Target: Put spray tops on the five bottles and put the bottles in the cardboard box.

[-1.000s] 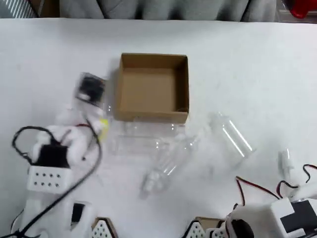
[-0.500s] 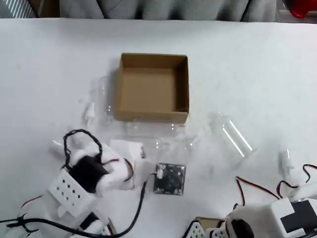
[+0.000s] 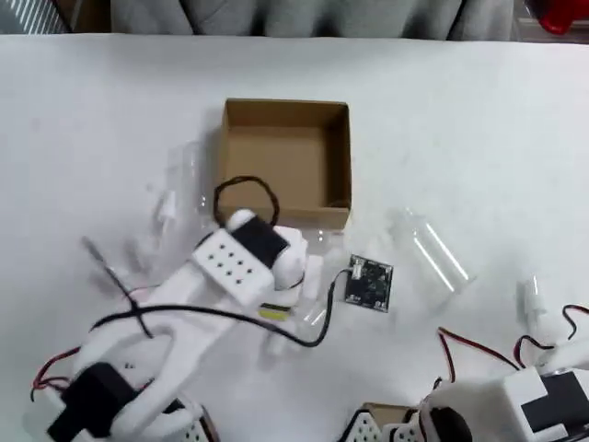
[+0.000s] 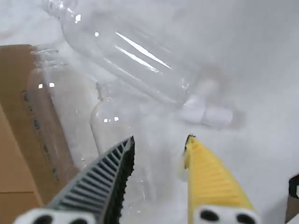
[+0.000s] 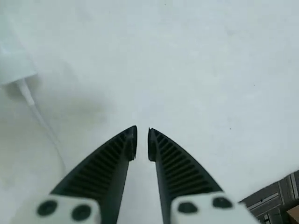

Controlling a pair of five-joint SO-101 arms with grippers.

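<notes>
Clear bottles [image 4: 126, 60] lie on the white desk [image 3: 460, 110] along the near side of the open cardboard box [image 3: 285, 161], 1 pressed against its wall. A lone bottle [image 3: 431, 249] lies off the box's near right corner, and a spray top [image 3: 166, 207] lies beside its left wall. The left end effector [image 4: 159, 144] hangs released over the bottles by the box. The right end effector [image 5: 142, 135], well away from the box, is clenched on nothing.
</notes>
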